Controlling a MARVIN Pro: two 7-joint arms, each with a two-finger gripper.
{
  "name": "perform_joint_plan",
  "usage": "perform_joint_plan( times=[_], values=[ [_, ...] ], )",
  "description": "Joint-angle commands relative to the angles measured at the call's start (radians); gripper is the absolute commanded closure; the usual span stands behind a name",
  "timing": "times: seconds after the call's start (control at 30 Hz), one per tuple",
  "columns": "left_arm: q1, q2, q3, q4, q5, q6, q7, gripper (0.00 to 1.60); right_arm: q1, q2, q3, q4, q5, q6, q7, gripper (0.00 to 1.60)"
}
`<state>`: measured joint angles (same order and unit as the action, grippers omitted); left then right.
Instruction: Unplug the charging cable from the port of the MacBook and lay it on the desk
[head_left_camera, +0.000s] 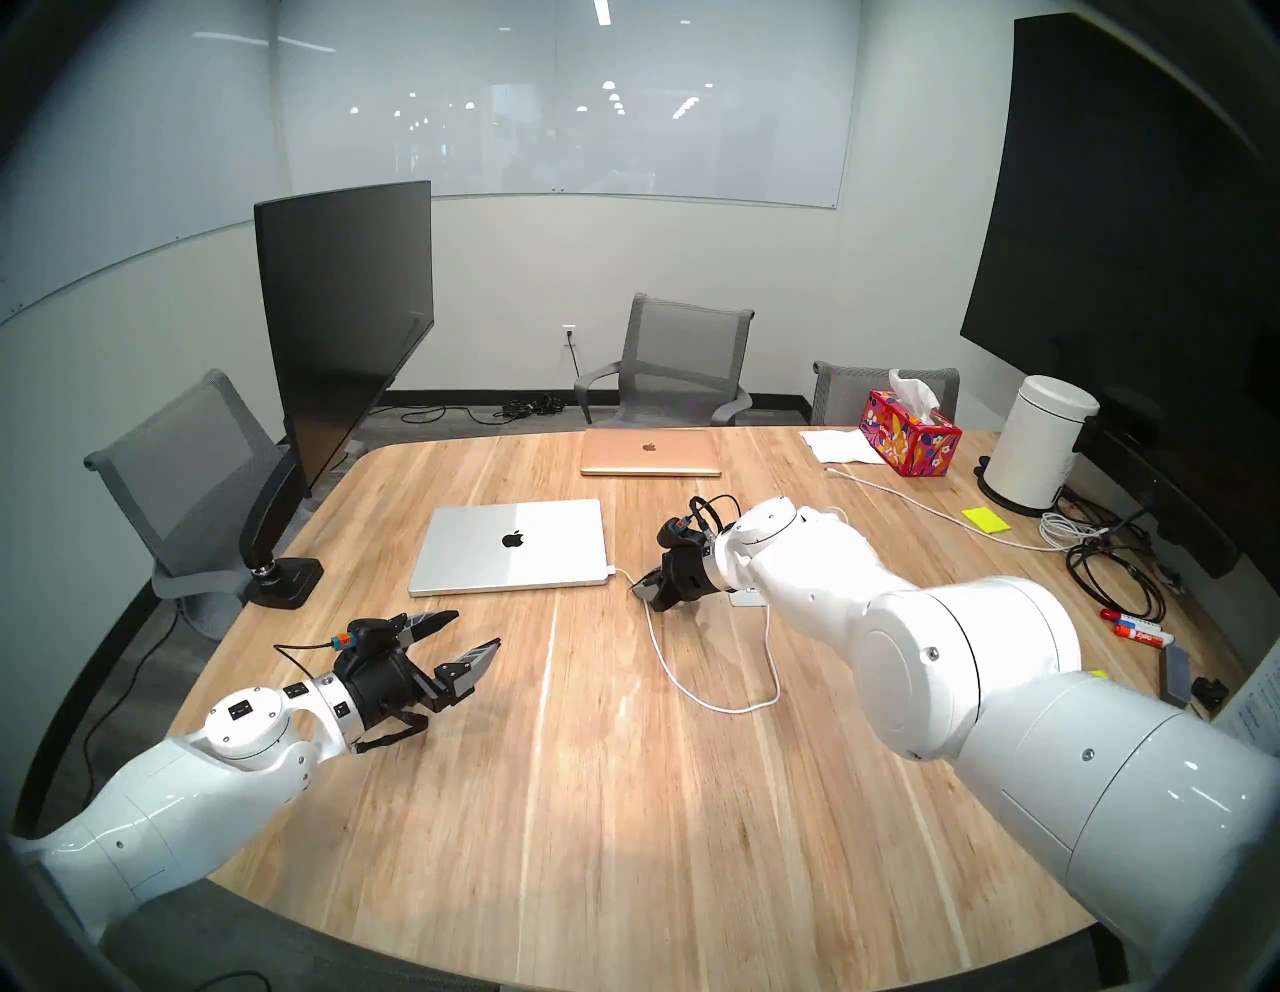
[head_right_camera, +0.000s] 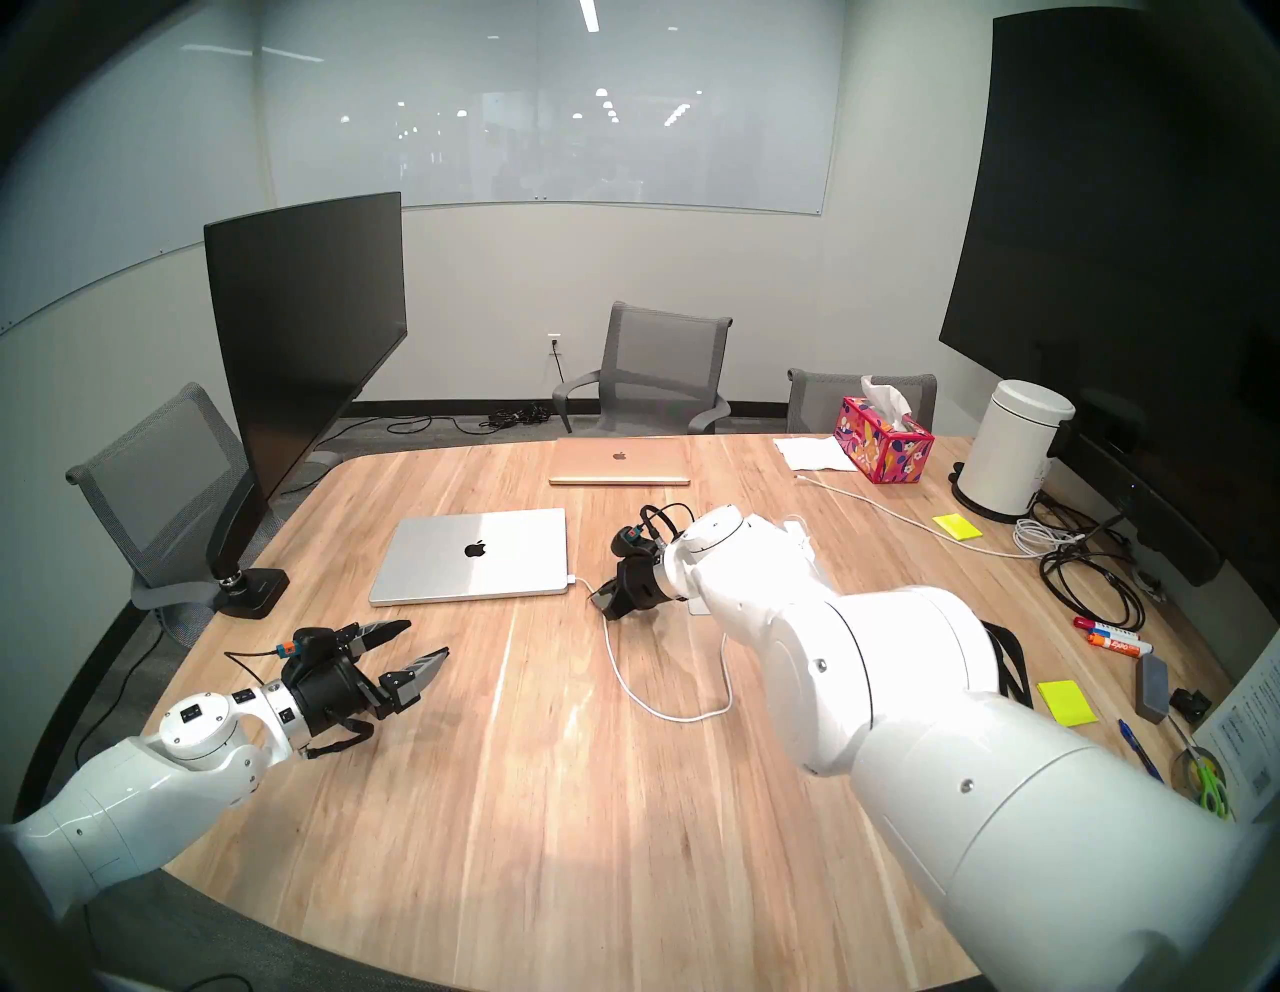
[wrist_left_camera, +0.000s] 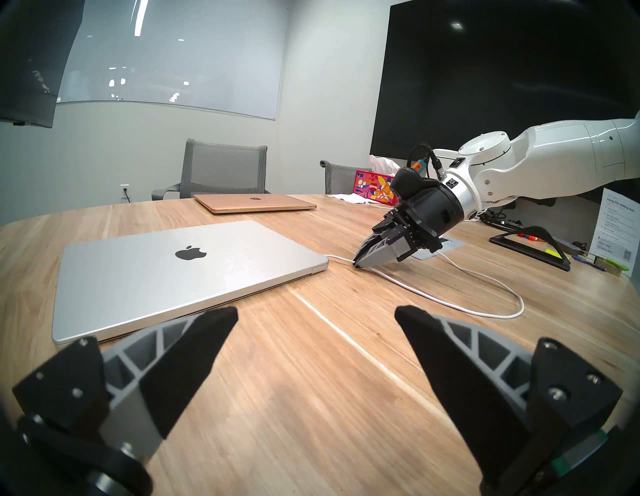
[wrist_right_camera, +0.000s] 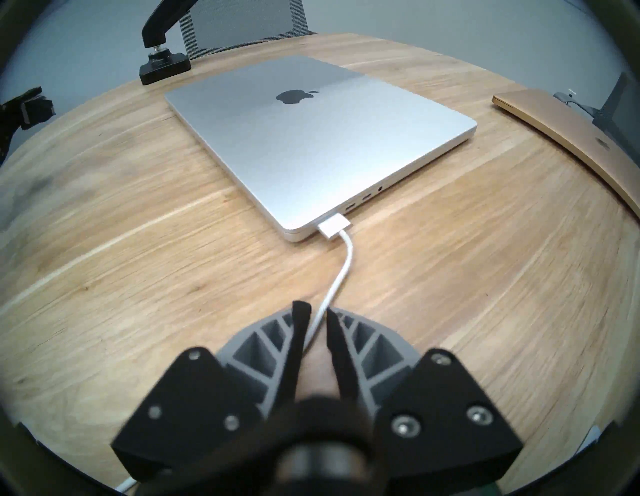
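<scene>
Pinching charging cable (wrist_right_camera: 341, 273) w/ right gripper (wrist_right_camera: 316, 313), jaws nearly closed round cord, just short of plug. Plug seated in port (wrist_right_camera: 325, 220) on MacBook (wrist_right_camera: 311, 145) side edge; rest looping on desk (head_left_camera: 554, 796). Left gripper (head_left_camera: 463, 637) hovering wide open, empty.

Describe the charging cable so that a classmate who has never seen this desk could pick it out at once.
Find the silver MacBook mid-desk. From its near right corner a thin white charging cable runs between the right gripper's fingers and loops across the wood. Unlike the other white cord farther right, it is plugged in.
</scene>
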<state>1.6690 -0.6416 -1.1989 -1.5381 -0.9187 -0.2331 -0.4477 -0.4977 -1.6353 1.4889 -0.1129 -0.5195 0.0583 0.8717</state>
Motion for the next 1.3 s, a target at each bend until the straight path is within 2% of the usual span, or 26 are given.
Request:
perform_joint_plan(
  times=[0.0, 0.03, 0.1, 0.17, 0.2, 0.83, 1.27],
  values=[
    [-0.004, -0.001, -0.007, -0.008, 0.001, -0.011, 0.001, 0.0, 0.017, 0.003, -0.005, -0.012, -0.006, 0.001, 0.0, 1.02],
    [-0.004, -0.001, -0.007, -0.008, 0.001, -0.011, 0.001, 0.0, 0.017, 0.003, -0.006, -0.012, -0.007, 0.001, 0.0, 1.04],
    [-0.004, -0.001, -0.007, -0.008, 0.0, -0.011, 0.001, 0.0, 0.016, 0.003, -0.006, -0.013, -0.009, 0.001, -0.003, 1.22],
    [-0.004, -0.001, -0.007, -0.008, 0.0, -0.011, 0.001, 0.0, 0.015, 0.003, -0.007, -0.013, -0.01, 0.0, -0.004, 1.57],
    [-0.004, -0.001, -0.007, -0.008, 0.0, -0.011, 0.001, 0.0, 0.015, 0.003, -0.007, -0.014, -0.01, 0.0, -0.004, 1.6],
    [-0.005, 0.0, -0.006, -0.008, 0.0, -0.011, 0.002, 0.0, 0.034, 0.014, 0.009, -0.022, 0.001, -0.006, 0.007, 1.6],
    [-0.005, 0.0, -0.006, -0.008, 0.0, -0.011, 0.002, 0.0, 0.064, 0.019, 0.059, -0.032, 0.026, -0.008, 0.034, 1.6]
  ],
)
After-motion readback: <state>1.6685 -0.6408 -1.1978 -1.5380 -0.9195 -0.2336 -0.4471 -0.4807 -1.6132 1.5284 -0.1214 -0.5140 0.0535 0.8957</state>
